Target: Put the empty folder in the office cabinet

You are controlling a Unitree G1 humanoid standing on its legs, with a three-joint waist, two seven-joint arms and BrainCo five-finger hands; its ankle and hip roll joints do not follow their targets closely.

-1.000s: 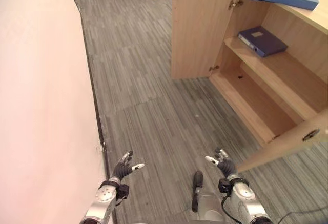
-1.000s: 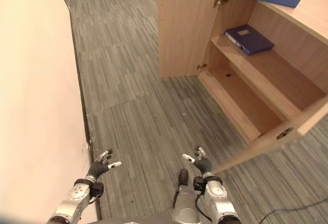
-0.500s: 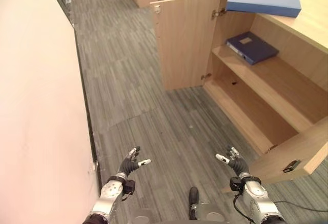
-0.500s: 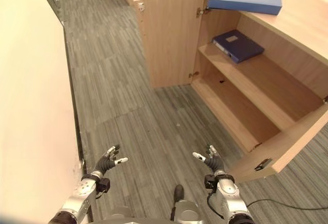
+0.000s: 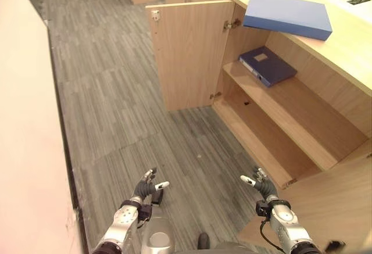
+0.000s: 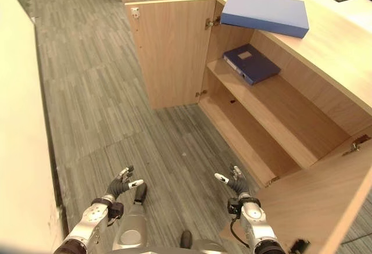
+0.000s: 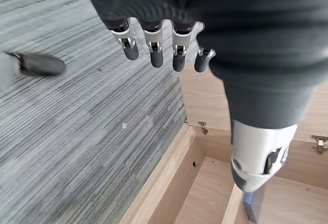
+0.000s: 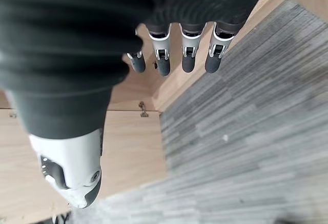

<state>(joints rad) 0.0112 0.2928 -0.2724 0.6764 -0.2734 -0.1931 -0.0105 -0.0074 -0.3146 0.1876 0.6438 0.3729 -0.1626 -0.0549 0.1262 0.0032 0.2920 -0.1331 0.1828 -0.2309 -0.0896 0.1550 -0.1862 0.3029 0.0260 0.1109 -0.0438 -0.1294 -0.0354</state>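
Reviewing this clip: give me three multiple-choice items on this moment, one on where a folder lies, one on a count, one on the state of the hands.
1. Where does the light blue folder lie?
A. on the cabinet top
B. on the floor
C. on the lower shelf

2. How many folders are in view?
A. one
B. two
C. four

3. How are the left hand and right hand?
A. each curled round a folder
B. both pressed on the door
C. both open and holding nothing

Key: 1 A, it rests on the cabinet top, overhanging its edge. 2 B, the light blue one plus a dark blue folder on the upper shelf. 3 C, both hang over the floor with relaxed fingers.
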